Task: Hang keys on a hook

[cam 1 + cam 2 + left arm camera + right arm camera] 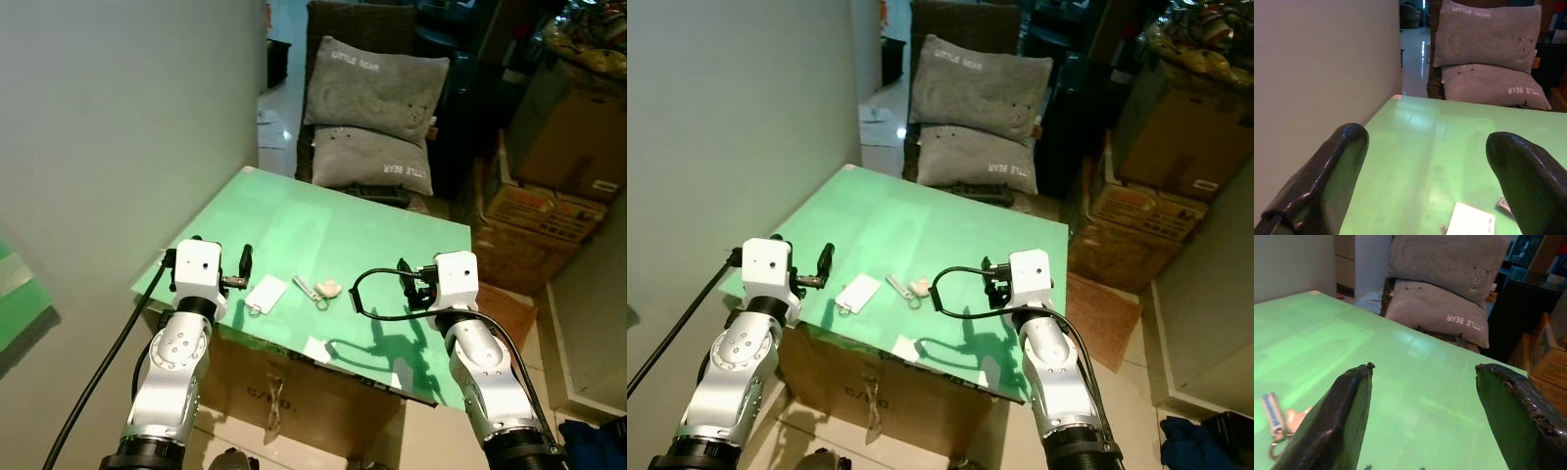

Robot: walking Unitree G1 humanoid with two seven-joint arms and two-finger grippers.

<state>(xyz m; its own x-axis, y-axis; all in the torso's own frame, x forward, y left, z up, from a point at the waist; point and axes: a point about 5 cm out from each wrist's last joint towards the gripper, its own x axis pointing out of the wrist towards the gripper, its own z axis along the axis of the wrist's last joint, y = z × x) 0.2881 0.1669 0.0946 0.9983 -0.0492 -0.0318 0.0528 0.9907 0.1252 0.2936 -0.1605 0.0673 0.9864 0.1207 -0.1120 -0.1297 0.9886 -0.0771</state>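
Left eye view shows you the keys (pixel 320 290) lying mid-worktop (pixel 392 245), a white card (pixel 265 293) just left. Your left gripper (pixel 245 262) and right gripper (pixel 392 284) flank them, fingers spread wide, holding nothing.

Both eye views look down from the head over the tabletop's (pixel 392 225) near edge toward its far edge. Each wrist view sits low above the tabletop, facing the same far edge and the grey pillows (pixel 1488 29) beyond.

Bright overhead light, sharp shadows
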